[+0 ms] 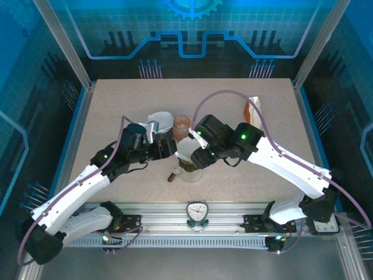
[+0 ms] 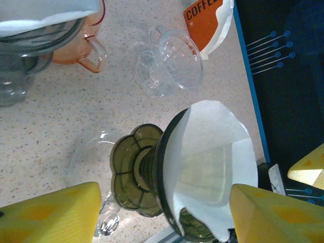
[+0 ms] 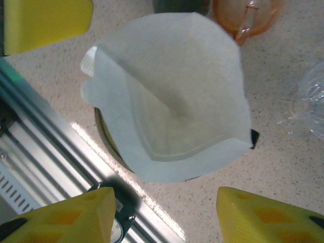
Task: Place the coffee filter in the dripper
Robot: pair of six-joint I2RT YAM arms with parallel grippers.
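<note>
state: coffee filter (image 3: 172, 96) sat loosely in dripper (image 2: 161, 157), just ahead of both grippers | right gripper (image 3: 167, 202): jaws apart, empty | left gripper (image 2: 162, 195): jaws apart, empty | handling: seemed light, soft paper, easily creased; pinch free top edge gently

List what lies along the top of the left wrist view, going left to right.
Grey glass vessel → orange cup → clear glass dripper → coffee bag.

Blue light washed the walls (image 1: 35, 70); up close my yellow fingers (image 3: 61, 217) were blurred and glare streaked the rail (image 3: 61, 147).
</note>
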